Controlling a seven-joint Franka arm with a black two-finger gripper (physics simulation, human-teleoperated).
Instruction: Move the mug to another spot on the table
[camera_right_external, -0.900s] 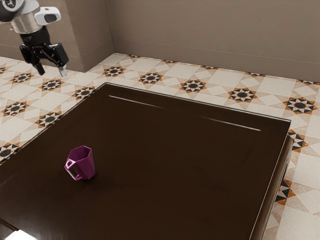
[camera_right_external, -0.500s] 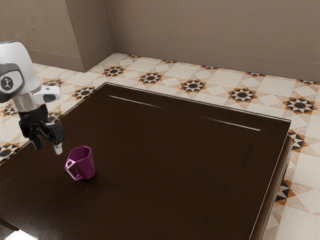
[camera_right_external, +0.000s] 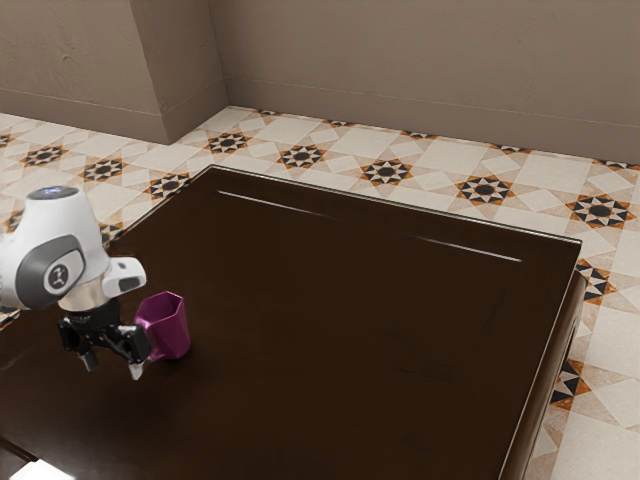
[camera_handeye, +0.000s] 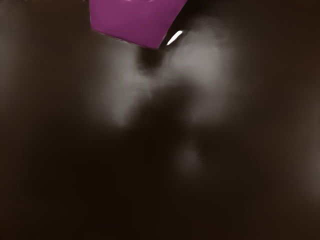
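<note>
While the gripper (camera_right_external: 110, 360) hangs, fingers apart and empty, at the mug's (camera_right_external: 165, 322) eight o'clock, closing off-centre could likely tip it onto the table (camera_right_external: 380, 300).

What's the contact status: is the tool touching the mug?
Cannot tell. In the exterior view the tool overlaps the mug at its edge, hiding any gap or contact; the wrist view settles nothing either.

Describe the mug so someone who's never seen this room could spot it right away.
Find the dark brown table on the patterned tile floor. Toward its side at the exterior view's left, beside the white robot arm, stands the mug. It is bright purple with flat, angled sides against the dark top.
</note>
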